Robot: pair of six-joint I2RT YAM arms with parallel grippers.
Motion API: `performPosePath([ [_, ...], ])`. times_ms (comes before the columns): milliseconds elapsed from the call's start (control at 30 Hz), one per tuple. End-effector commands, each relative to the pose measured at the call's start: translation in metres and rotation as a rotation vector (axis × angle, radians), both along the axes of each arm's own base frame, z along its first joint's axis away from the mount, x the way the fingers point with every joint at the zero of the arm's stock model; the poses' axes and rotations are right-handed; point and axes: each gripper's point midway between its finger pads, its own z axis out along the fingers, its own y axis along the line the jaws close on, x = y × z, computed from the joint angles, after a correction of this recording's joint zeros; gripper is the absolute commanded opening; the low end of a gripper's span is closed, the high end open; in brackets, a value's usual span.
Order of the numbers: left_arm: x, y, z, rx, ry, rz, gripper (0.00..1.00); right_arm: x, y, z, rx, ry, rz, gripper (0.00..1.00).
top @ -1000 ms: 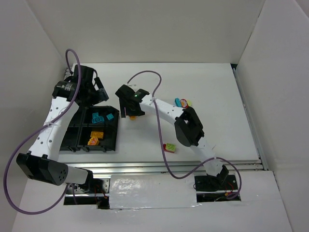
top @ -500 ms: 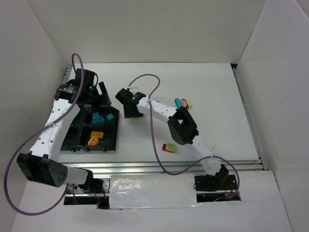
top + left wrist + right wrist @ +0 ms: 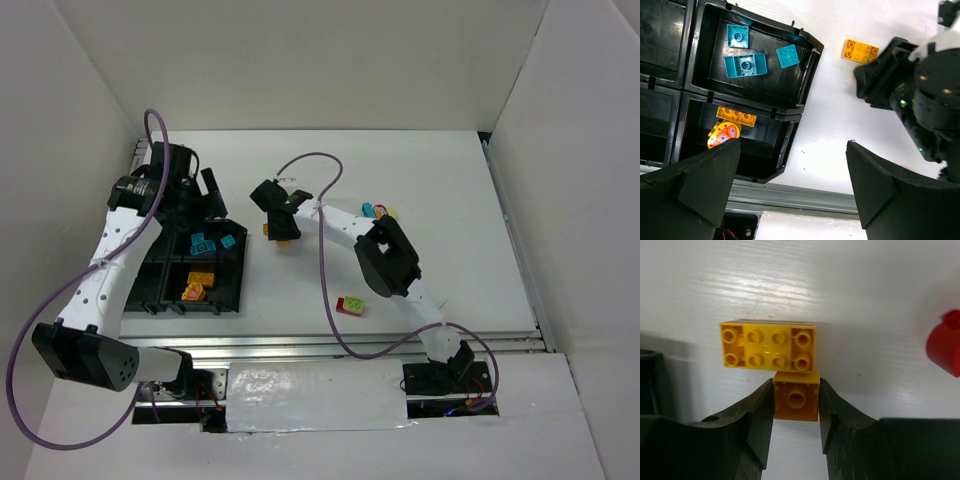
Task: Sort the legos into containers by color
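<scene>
Right gripper (image 3: 796, 390) is pinching the small orange brick (image 3: 796, 401) on the table, right of the tray (image 3: 807, 65). It's touching the bigger orange brick (image 3: 768, 346), so a lift might drag that along or twist the grip loose. Left gripper (image 3: 793, 145) hangs wide open over the tray.

Cyan legos (image 3: 745, 65) in tray (image 3: 807, 75); fingers (image 3: 700, 180) apart.

No writing, number, label or brand can be read anywhere: none on the small orange brick (image 3: 796, 400), the other bricks (image 3: 745, 65), the tray (image 3: 809, 65) or the arms (image 3: 335, 226). A round orange piece (image 3: 722, 136) in the tray bears a printed coloured pattern, without legible letters
</scene>
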Motion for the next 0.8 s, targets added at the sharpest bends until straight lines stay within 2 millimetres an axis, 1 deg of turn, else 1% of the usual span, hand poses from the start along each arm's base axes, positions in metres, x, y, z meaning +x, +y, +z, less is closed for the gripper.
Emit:
performPosePath([
  [0,0.01,0.003,0.012,0.006,-0.035,0.004,0.99,0.004,-0.004,0.06,0.095,-0.062,-0.008,0.07],
  [67,0.012,0.005,0.02,0.007,-0.051,0.016,0.99,-0.005,-0.004,0.078,0.129,-0.065,0.022,0.07],
  [100,0.013,0.009,0.021,0.016,-0.05,0.037,1.0,-0.018,0.001,0.096,0.193,-0.064,0.07,0.07],
  [133,0.015,0.012,0.029,0.019,-0.07,0.055,1.0,-0.024,0.003,0.106,0.231,-0.065,0.092,0.06],
  [167,0.016,0.016,0.031,0.024,-0.075,0.08,0.99,-0.033,0.006,0.131,0.293,-0.085,0.123,0.06],
  [200,0.015,0.022,0.034,0.036,-0.073,0.122,1.0,-0.042,0.008,0.127,0.324,-0.071,0.147,0.06],
  [233,0.017,0.028,0.042,0.036,-0.093,0.151,1.0,-0.055,0.015,0.141,0.392,-0.048,0.179,0.05],
  [300,0.019,0.035,0.048,0.025,-0.109,0.209,1.0,-0.07,0.025,0.142,0.453,-0.011,0.213,0.06],
  [333,0.019,0.038,0.053,0.023,-0.119,0.232,0.99,-0.083,0.034,0.145,0.505,0.035,0.242,0.06],
  [367,0.019,0.043,0.056,0.009,-0.129,0.262,0.99,-0.087,0.042,0.149,0.548,0.032,0.266,0.06],
  [400,0.021,0.044,0.058,-0.002,-0.137,0.269,1.0,-0.091,0.048,0.152,0.573,0.042,0.282,0.06],
  [433,0.023,0.041,0.063,-0.032,-0.151,0.256,0.99,-0.099,0.057,0.154,0.589,0.055,0.307,0.06],
  [467,0.024,0.042,0.065,-0.05,-0.151,0.255,1.0,-0.102,0.063,0.147,0.594,0.082,0.317,0.06],
  [500,0.026,0.04,0.065,-0.069,-0.141,0.244,1.0,-0.103,0.073,0.158,0.616,0.076,0.335,0.06],
  [533,0.028,0.037,0.075,-0.091,-0.158,0.232,0.99,-0.105,0.08,0.158,0.629,0.087,0.348,0.06],
  [567,0.029,0.032,0.077,-0.124,-0.153,0.206,0.99,-0.109,0.094,0.164,0.673,0.107,0.368,0.06],
  [600,0.029,0.031,0.082,-0.136,-0.163,0.197,0.99,-0.112,0.102,0.165,0.697,0.119,0.378,0.06],
  [633,0.029,0.03,0.089,-0.144,-0.184,0.192,1.0,-0.117,0.111,0.16,0.719,0.153,0.367,0.06],
  [667,0.028,0.029,0.093,-0.148,-0.197,0.189,1.0,-0.119,0.121,0.171,0.765,0.151,0.389,0.06],
  [733,0.026,0.03,0.094,-0.146,-0.2,0.188,1.0,-0.128,0.135,0.173,0.794,0.166,0.391,0.06],
  [767,0.024,0.03,0.096,-0.147,-0.207,0.183,0.99,-0.138,0.146,0.18,0.811,0.155,0.416,0.06],
])
